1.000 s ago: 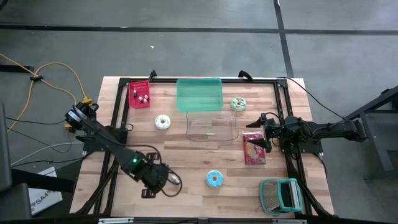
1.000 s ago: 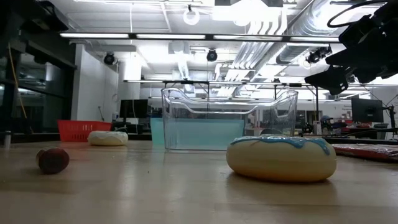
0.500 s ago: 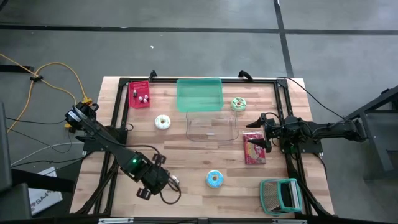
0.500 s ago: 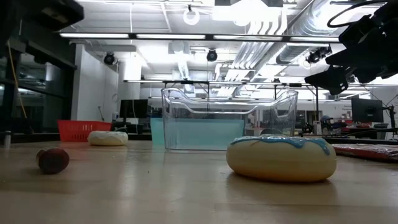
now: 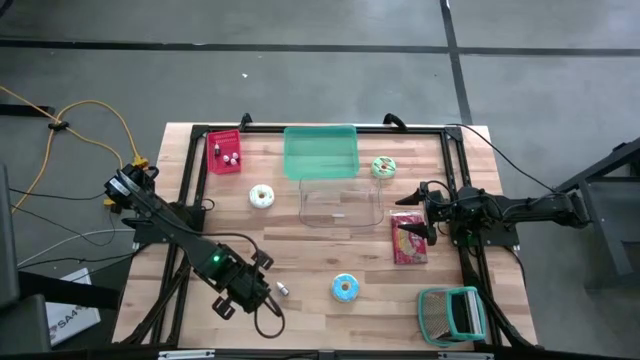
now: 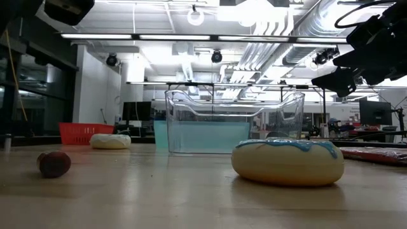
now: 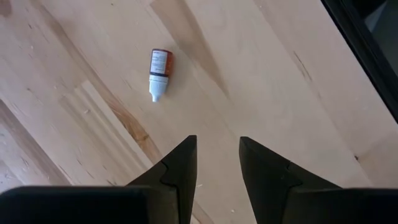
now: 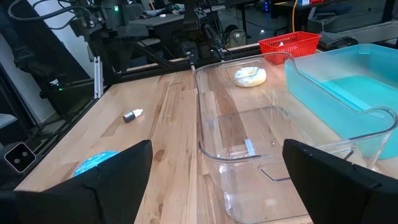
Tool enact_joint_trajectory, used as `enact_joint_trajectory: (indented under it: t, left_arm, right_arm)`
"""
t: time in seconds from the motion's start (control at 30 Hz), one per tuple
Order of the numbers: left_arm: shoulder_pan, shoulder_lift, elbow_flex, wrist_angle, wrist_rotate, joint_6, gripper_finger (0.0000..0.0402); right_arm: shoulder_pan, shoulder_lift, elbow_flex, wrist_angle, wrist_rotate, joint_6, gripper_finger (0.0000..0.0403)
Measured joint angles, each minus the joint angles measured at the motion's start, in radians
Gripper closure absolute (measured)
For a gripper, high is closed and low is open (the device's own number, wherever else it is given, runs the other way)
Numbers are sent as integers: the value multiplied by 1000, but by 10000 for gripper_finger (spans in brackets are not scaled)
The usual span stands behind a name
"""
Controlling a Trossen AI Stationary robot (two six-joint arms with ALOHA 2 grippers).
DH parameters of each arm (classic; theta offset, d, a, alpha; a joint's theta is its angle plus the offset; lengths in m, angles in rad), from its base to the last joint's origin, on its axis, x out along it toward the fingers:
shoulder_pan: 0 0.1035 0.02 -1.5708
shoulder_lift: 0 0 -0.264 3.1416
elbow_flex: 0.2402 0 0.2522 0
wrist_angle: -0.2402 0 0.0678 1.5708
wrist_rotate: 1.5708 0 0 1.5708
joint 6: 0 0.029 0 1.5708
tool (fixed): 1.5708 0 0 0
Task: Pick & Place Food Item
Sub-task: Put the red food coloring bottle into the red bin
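Note:
A blue-iced donut (image 5: 344,288) (image 6: 287,160) lies flat on the table near its front edge. To the donut's left a small white dropper bottle (image 5: 283,289) (image 7: 160,73) lies on its side. My left gripper (image 5: 254,293) (image 7: 217,155) hangs above the table beside the bottle, pointing steeply down. It is narrowly open, with only bare wood between its fingers. A white donut (image 5: 262,196) and a green donut (image 5: 383,167) lie farther back. My right gripper (image 5: 425,210) (image 8: 217,149) waits wide open at the right, facing the clear tub (image 8: 261,137).
A clear tub (image 5: 340,205) stands mid-table with a teal bin (image 5: 321,152) behind it. A red basket (image 5: 224,152) sits far left and a pink snack packet (image 5: 408,238) lies beside my right gripper. A teal rack (image 5: 452,312) stands at the front right corner.
My left gripper has rolled about its own pointing line while staying in place above the table. Its finger gap looks unchanged. The bottle, which showed only partly beside the gripper before, now shows in full in the high view and has not moved.

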Motion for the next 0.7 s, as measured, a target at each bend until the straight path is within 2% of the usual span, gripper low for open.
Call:
enact_joint_trajectory:
  t: [0.2, 0.4, 0.7]
  left_arm:
    - [0, 0, 0, 13, 0, -19, 288]
    - [1, 0, 0, 65, -1, 30, 288]
    - [70, 4, 0, 117, -1, 42, 288]
  right_arm:
    - [0, 0, 0, 0, 0, 0, 53]
    - [0, 0, 0, 0, 0, 0, 53]
    - [0, 0, 0, 0, 0, 0, 53]
